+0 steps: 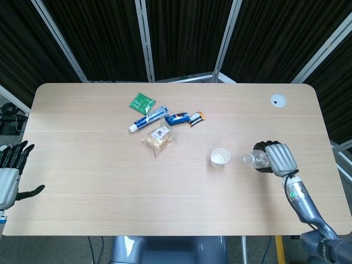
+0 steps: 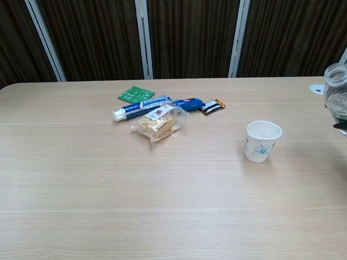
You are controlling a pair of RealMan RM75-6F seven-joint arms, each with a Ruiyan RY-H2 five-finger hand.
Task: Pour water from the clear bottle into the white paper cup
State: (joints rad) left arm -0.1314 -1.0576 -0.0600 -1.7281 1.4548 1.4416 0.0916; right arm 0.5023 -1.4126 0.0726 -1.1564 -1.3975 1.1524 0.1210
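The setting is a lab or test bay, not a home. A plain wood-laminate table [image 1: 99, 165] with rounded corners and a cable grommet [image 1: 278, 99] stands alone. Black ribbed curtain panels [image 2: 190, 38] in bare metal frames [image 2: 142, 38] enclose it on the far side. Loose test items lie grouped on the top: a toothpaste tube [image 1: 148, 119], snack packets [image 1: 158, 137] and a green sachet [image 1: 142, 102].
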